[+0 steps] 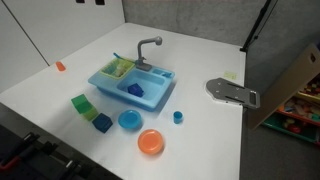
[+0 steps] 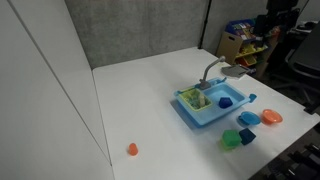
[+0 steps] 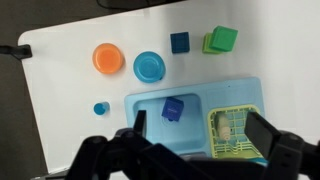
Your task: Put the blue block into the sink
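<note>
Blue block (image 3: pixel 173 109) lies inside basin of sink (image 3: pixel 135 105). Gripper (image 3: pixel 185 145) spread wide, empty, above it. I judge placing done; I would rise straight, keeping clear of faucet (image 1: pixel 148 46).

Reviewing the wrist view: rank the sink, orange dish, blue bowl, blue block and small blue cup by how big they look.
1. sink
2. orange dish and blue bowl, which look about alike, so no ranking between them
3. blue block, lying in the basin
4. small blue cup
</note>
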Tool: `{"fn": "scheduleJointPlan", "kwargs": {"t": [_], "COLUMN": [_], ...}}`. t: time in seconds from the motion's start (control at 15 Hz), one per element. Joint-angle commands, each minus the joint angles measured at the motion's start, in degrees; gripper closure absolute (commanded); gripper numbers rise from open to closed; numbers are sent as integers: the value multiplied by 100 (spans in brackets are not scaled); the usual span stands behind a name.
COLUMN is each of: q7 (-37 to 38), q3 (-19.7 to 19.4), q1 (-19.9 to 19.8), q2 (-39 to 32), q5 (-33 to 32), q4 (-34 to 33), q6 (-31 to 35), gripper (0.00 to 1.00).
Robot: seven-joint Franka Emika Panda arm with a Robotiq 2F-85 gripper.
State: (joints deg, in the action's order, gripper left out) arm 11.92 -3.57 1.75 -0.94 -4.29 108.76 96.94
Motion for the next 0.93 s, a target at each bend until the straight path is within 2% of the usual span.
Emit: {"fn": "scheduleJointPlan", "kwargs": {"t": [0.0,0.53,0.87], "q7": [-398,-590,-771], "q3": [91,50,15], "q1": [-121,-304,-377], "q2": [833,2051,2424], "q5": [-60,-8,52], "q4": [500,1232,1561], "q6": [-61,-267,-275], "gripper": [0,0,0]}}
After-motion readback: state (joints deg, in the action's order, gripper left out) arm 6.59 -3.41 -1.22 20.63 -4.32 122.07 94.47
